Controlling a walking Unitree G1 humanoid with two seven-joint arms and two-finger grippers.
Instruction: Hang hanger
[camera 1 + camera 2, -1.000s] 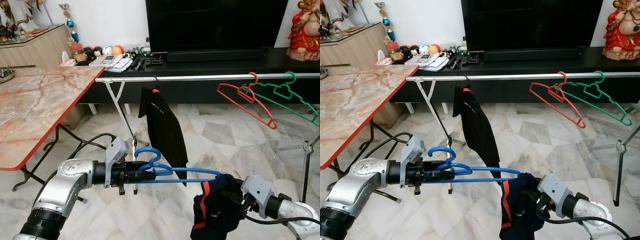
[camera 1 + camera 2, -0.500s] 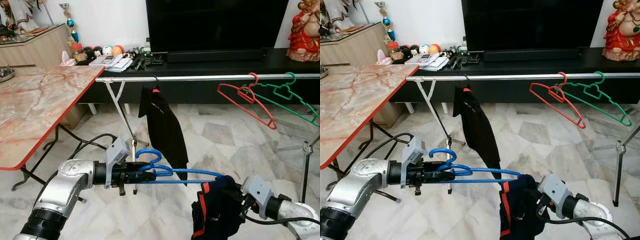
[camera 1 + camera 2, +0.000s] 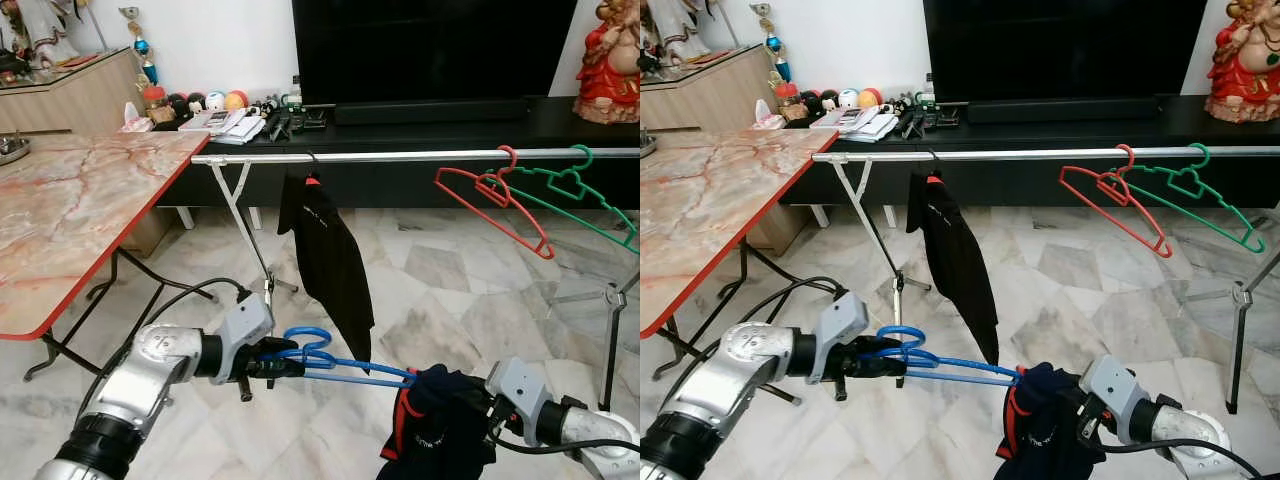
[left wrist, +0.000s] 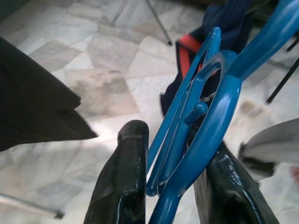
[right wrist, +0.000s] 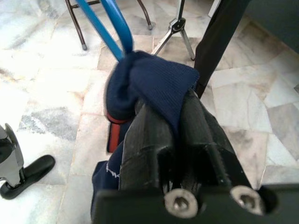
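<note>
four hangers (image 3: 325, 362), two garments (image 3: 325, 262)

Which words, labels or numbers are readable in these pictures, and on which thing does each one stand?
No text can be read with certainty.
Black garment hanging on the rail: small white print near the top, too small to read.
Navy garment held by the right gripper: small white print low on the cloth, blurred.
Books and papers on the TV bench: any print is too small.
</note>
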